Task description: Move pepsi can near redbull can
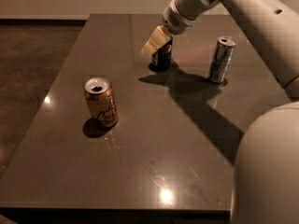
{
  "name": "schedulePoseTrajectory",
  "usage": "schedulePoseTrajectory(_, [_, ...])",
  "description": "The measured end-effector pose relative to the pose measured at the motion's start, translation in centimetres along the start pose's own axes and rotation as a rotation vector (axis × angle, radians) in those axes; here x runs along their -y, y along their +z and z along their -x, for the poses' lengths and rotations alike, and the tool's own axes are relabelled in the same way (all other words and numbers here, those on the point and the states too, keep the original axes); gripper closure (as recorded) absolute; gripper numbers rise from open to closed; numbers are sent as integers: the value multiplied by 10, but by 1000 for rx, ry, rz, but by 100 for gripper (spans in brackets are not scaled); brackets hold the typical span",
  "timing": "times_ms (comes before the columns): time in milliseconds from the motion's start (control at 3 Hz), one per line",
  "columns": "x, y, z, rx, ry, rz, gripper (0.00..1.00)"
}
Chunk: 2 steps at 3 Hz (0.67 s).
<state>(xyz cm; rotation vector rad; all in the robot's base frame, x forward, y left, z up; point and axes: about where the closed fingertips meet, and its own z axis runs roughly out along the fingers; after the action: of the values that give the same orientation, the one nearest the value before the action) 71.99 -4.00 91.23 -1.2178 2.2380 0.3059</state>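
1. Table (140, 162): a dark, glossy slab that carries all three cans. Lamp reflections show on its near edge.

2. Arm (252, 17): a white arm enters from the upper right and reaches down and left over the far half of the table. Its shadow falls across the surface between the two far cans.

3. Orange-gold can (102, 104): stands upright on the near left, opened, well apart from the others. It plays no part in the task.

4. Redbull can (220, 62): stands upright on the far right, free of any contact. This is the destination marker.

5. Pepsi can (163, 59): stands upright on the far centre of the table, left of the redbull can, with a clear gap of bare table between them.

6. Gripper (156, 43): sits at the upper left side of the pepsi can, touching or overlapping its top edge (the contact line is hidden by the gripper itself). Whether it is clamped on the can or merely set around it cannot be told.

Step in hand, as judged: the grasp of the pepsi can; the transfer is not yet done.

Next move calls for: a confirmed firm hold, then a short lateral carry to the right, keeping the can upright, and release just beside the redbull can without knocking it.
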Motion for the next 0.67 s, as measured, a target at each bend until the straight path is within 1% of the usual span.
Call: schedulePoseTrajectory(667, [6, -8, -3, -18, -23, -23, 64])
